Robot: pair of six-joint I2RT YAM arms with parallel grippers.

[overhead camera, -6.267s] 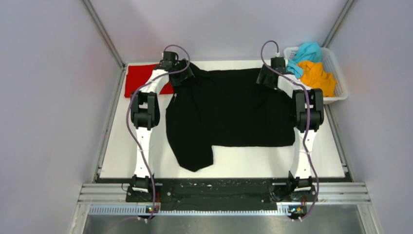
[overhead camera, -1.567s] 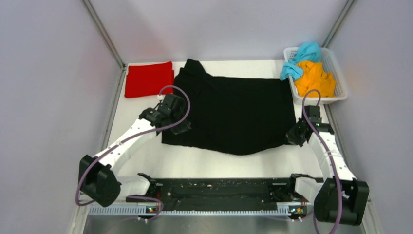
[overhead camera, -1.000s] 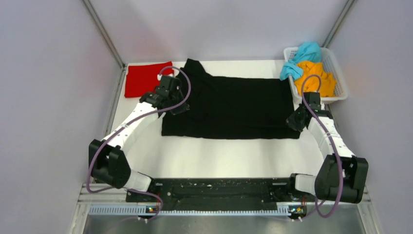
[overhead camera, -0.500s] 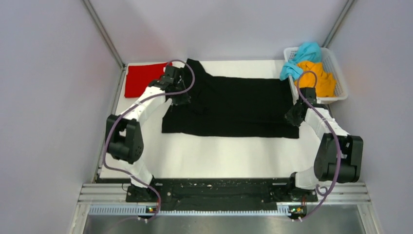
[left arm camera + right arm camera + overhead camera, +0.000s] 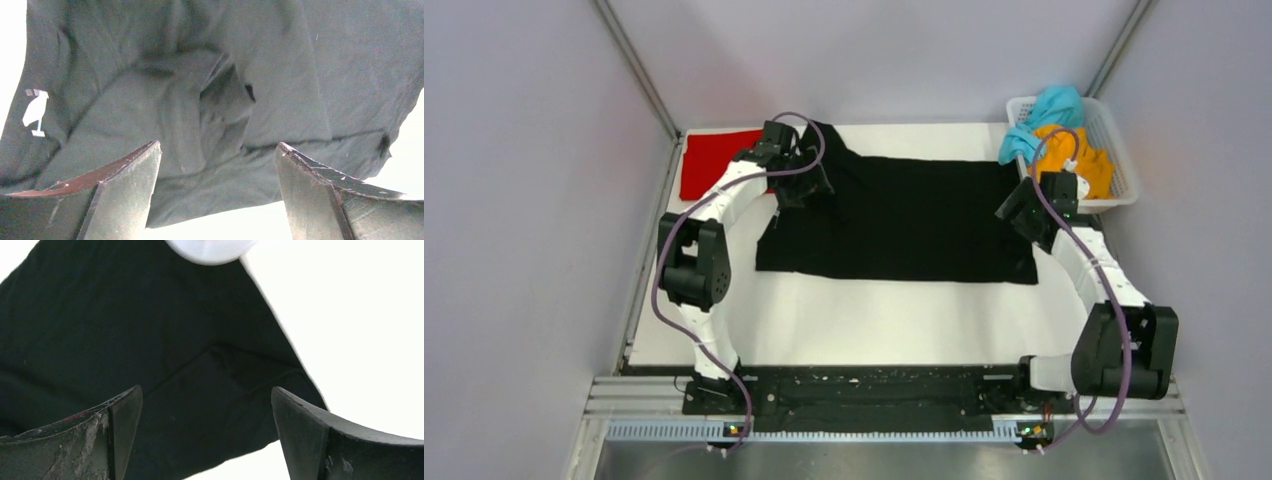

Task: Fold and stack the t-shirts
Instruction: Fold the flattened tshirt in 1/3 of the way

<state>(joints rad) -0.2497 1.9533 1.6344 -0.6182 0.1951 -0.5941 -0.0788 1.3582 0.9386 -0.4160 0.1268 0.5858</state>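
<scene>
A flat white rectangular surface (image 5: 874,325) sits between plain pale grey walls (image 5: 524,220) on its left, far and right sides. Thin metal struts (image 5: 636,64) rise from its far corners. A ribbed aluminium rail (image 5: 634,395) lines its near edge. The light is soft and even.

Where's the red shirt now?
Top view: the red shirt lies folded at the table's far-left corner, beside the left claw, just left of the black shirt.
</scene>
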